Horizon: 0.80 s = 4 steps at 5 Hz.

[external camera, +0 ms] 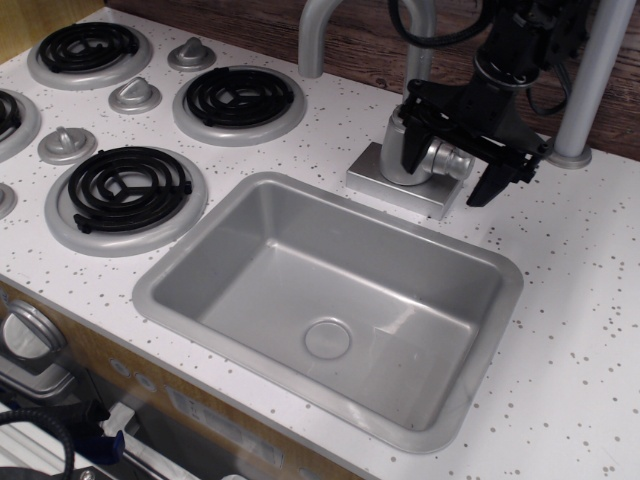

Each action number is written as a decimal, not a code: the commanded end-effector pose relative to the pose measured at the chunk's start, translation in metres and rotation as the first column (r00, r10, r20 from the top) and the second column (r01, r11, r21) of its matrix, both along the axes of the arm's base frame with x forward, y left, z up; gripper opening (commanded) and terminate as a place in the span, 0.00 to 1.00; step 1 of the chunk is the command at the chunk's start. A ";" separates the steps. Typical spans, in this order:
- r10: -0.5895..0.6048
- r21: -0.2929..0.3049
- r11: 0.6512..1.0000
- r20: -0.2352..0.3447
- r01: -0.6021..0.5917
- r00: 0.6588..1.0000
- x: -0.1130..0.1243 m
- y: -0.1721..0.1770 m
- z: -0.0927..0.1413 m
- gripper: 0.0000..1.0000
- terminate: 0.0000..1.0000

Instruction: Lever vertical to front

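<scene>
The faucet column (398, 150) stands on a square silver base (390, 186) behind the sink. A short round stub (452, 160) sticks out of the column toward the right front; this is the lever's stub, and the paddle above it is mostly hidden behind the gripper. My black gripper (450, 168) hangs from above with its jaws open. One finger (414, 150) is left of the stub and the other finger (487, 183) is right of it, so the stub lies between them. I cannot tell whether a finger touches the lever.
The grey sink (480, 345) fills the middle of the white speckled counter. The curved silver spout (313, 40) rises at the back. A grey pole (588, 85) stands at the right rear. Stove burners (128, 186) and cone knobs (134, 95) are at the left.
</scene>
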State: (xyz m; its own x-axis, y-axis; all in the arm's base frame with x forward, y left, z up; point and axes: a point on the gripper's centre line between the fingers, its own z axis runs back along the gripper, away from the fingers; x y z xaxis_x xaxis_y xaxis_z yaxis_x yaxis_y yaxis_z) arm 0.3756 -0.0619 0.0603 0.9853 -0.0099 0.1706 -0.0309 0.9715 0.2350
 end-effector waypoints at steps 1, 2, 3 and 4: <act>-0.028 -0.009 1.000 0.123 0.029 0.992 0.015 -0.002 0.040 1.00 0.00; -0.047 0.007 0.999 0.137 0.046 0.989 0.026 -0.002 0.045 1.00 0.00; -0.070 0.020 0.997 0.144 0.068 0.987 0.034 -0.002 0.052 1.00 0.00; -0.085 0.018 0.996 0.153 0.083 0.985 0.041 -0.003 0.052 1.00 0.00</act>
